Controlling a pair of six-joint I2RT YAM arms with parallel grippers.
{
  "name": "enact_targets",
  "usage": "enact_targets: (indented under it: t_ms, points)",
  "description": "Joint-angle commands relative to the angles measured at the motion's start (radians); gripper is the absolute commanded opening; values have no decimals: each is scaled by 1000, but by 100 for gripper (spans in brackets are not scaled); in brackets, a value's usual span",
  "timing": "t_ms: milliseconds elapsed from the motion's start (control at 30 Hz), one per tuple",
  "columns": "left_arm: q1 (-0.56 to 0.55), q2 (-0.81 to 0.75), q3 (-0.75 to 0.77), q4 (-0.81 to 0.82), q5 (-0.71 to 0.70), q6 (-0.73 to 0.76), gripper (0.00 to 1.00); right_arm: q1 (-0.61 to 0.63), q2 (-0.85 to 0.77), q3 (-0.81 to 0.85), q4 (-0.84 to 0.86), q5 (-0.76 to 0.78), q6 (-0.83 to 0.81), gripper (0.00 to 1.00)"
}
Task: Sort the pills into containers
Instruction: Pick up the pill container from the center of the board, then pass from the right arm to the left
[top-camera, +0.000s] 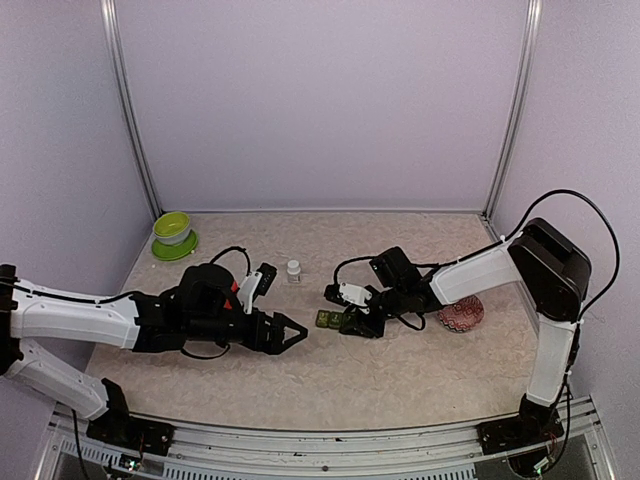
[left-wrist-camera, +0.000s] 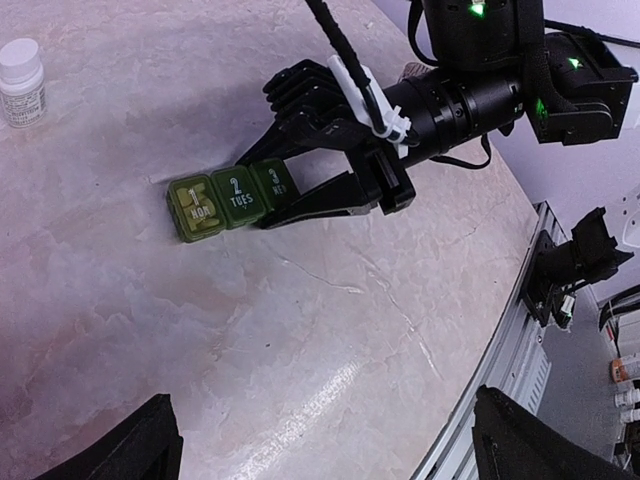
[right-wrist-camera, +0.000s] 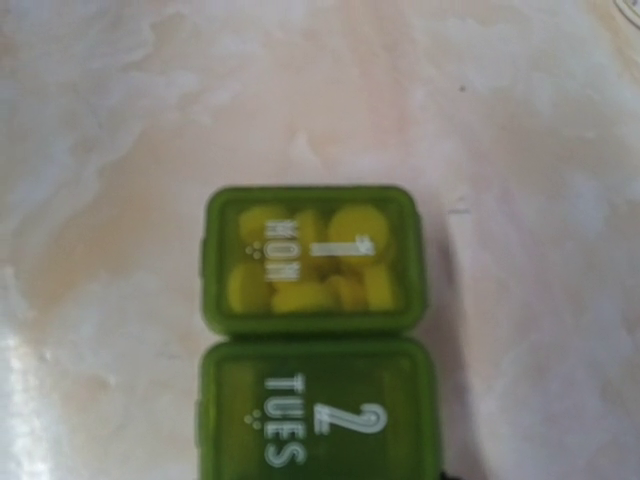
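Nearest in the top view, the two arm bases on the rail. Beyond them, the left gripper (top-camera: 296, 333) raised well over the table (top-camera: 400, 380), jaws spread wide, nothing between them. Just past its tips, mid-table, the containers (top-camera: 327, 319), with the right gripper (top-camera: 338, 312) extended in from the right. Long axis roughly left to right here.

From the left wrist: own fingertips (left-wrist-camera: 140, 450) at the bottom corners, far apart. Ahead, the row angled from lower left to upper right, MON end free, WED end between the other arm's fingers. Jaws there partly closed astride the row; firmly clamped or not, cannot tell.

From the right wrist: TUES box nearest, MON beyond it with yellow pills (right-wrist-camera: 300, 270) under its lid. Axis pointing straight away from the lens. Probably best to close evenly on both long walls, keeping the row flat and unturned.
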Motion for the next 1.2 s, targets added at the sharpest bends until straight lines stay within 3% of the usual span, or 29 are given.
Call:
enact_targets:
  t_ms: [0, 233, 400, 867, 1167]
  points:
    - [-7, 8, -23, 51, 15, 4, 99, -8, -35, -1, -12, -67, 44, 39]
    - [3, 10, -42, 75, -9, 13, 99, 2, -165, -73, 11, -144, 125, 39]
    - [32, 57, -12, 68, 15, -62, 99, 61, -288, -146, 36, -89, 128, 38]
    - [55, 131, 7, 298, 256, -200, 99, 223, -459, -239, 40, 70, 143, 38]
    - [57, 167, -15, 377, 308, -259, 83, 278, -476, -264, 77, 118, 161, 38]
